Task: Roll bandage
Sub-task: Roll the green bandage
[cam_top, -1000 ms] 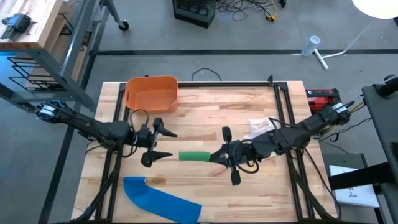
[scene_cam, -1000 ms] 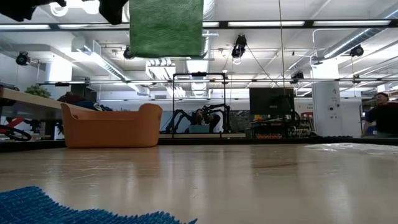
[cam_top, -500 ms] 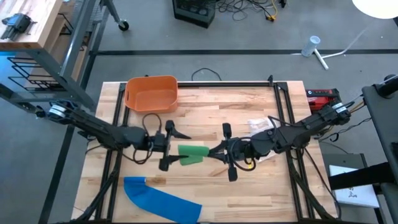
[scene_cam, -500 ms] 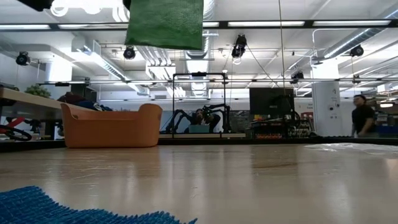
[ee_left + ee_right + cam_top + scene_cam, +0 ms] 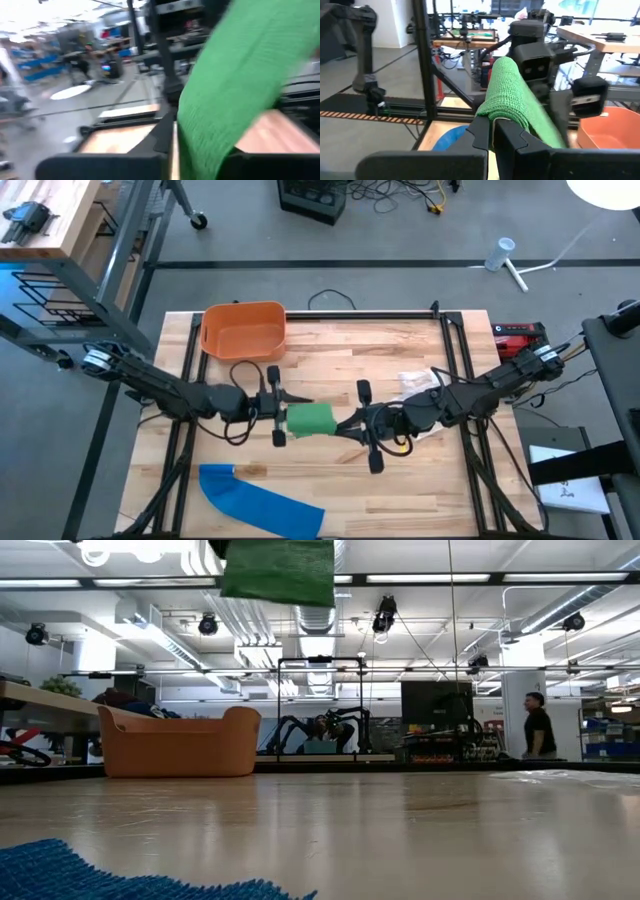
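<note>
From above, you have the green bandage held in the air over the middle of the table, stretched between both arms. The left gripper has its fingers pinched together on the bandage's left end; the right gripper is clamped on its right end. The orange bin sits well apart near the far edge, and a blue cloth lies at the near edge.

At table height, only the bandage's lower edge shows, hanging high above the boards, with the bin behind. A person stands far back in the room.

Through the left wrist camera the bandage fills part of the frame, blurred; it looks gripped between the fingers, though the contact itself is hard to make out.

The right wrist camera shows the fold of bandage sitting firmly between the closed fingers.

To roll well, I would keep one end fixed, turn the other wrist steadily, and hold light tension so the layers stack evenly without slipping out.
</note>
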